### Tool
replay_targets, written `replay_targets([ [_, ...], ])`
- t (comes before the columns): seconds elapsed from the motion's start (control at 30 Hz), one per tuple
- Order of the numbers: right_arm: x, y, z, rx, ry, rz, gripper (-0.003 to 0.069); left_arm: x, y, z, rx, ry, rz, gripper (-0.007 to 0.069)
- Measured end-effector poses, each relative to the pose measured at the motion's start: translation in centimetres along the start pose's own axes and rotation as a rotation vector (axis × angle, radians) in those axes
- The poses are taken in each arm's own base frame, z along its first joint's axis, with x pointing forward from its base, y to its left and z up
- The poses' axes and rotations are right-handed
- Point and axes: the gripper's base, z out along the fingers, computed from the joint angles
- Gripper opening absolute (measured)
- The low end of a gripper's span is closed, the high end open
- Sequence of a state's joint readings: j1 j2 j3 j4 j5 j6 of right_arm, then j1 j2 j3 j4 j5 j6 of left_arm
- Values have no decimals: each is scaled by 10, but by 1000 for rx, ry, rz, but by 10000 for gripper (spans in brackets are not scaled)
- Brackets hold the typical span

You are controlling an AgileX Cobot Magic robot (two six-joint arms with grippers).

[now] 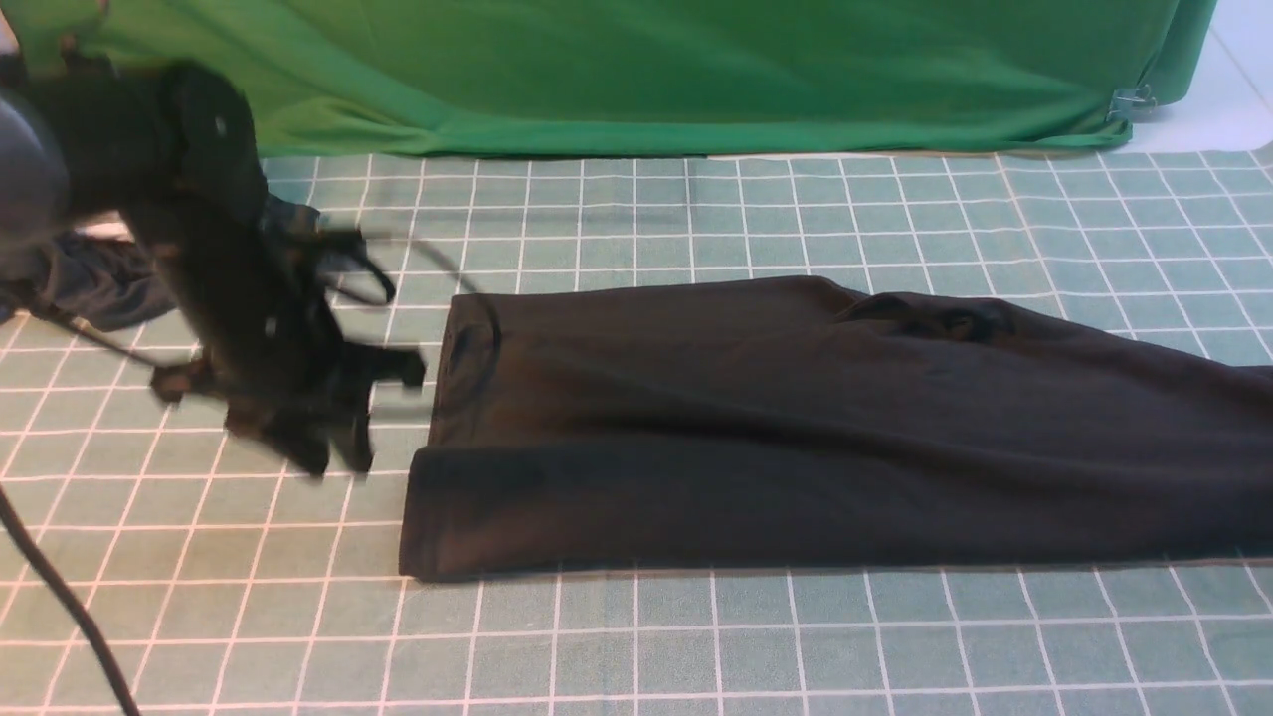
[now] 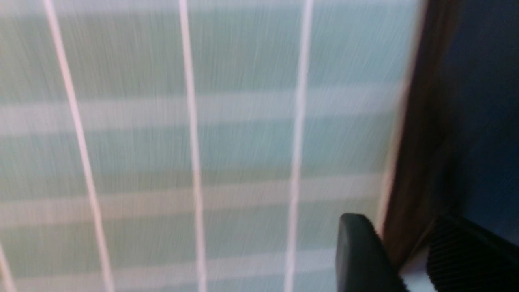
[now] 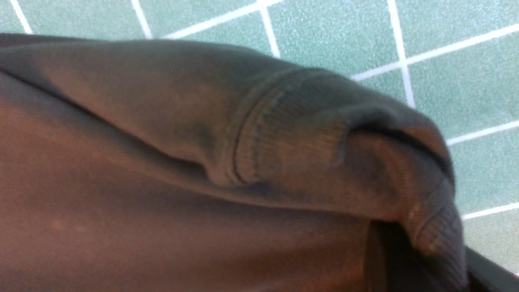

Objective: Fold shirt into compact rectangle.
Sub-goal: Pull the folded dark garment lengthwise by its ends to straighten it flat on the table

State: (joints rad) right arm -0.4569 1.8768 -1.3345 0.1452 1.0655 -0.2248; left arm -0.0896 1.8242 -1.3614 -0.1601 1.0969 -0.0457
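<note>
Dark cloth lies left of the shirt, green drape behind.

1 overview, 2 wrist close-ups near shirt

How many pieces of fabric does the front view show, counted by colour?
Black: 1, the shirt
Green: 1, the backdrop cloth
Dark blue-grey: 1, the bunched cloth
Teal with white grid: 1, the table cover
Total: 4
</note>
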Motion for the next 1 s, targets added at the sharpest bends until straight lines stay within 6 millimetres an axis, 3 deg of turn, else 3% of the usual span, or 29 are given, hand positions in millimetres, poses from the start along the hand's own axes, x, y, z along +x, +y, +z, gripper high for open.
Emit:
replay_targets([
  [0.1, 0, 0, 0, 0, 0, 3, 31, -25, -9, -10, 77, -158, -15, 309],
  [0.2, 0, 0, 0, 0, 0, 3, 31, -40, -15, -4, 137, -221, -18, 344],
  [0.33, 0, 0, 0, 1, -5, 6, 31, -62, -13, 30, 152, -268, -39, 365],
  [0.57, -1, 0, 0, 3, -15, 11, 31, -69, -10, 57, 148, -240, -30, 369],
  [1.0, -2, 0, 0, 4, -27, 14, 31, -77, -10, 68, 160, -303, 16, 290],
])
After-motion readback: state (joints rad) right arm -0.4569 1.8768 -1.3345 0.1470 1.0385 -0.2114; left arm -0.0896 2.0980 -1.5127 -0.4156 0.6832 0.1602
